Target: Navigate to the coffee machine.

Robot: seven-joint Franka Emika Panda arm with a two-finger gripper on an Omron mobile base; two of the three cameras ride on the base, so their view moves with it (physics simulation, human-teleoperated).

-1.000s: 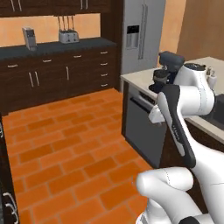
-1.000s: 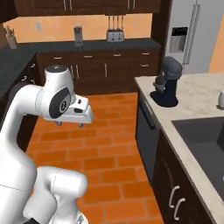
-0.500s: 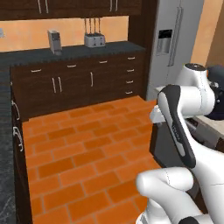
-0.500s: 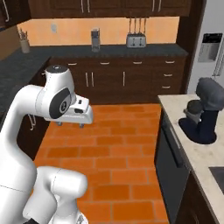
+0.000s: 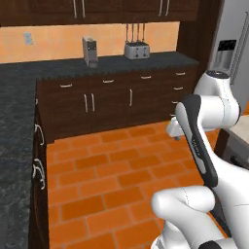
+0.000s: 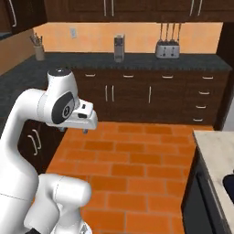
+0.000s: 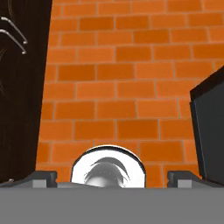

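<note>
The coffee machine is a tall narrow silver-grey box standing on the dark back counter, left of the toaster; in the right base view the coffee machine is near the top centre. A stretch of orange brick floor lies between me and that counter. My gripper hangs low over the floor, far from the machine, and in the right base view the gripper points downward. In the hand view the gripper is open, its fingertips wide apart with nothing held, looking down at the bricks.
A silver slotted toaster sits right of the machine. A dark counter with cabinets runs along the left. The fridge stands at the right, and a pale island counter edges the right. A utensil holder is at the far left.
The base has turned left, so the whole scene has shifted right. The stand mixer has almost left the views, and the back counter with the coffee machine now sits nearer the centre. The arm keeps its pose.
</note>
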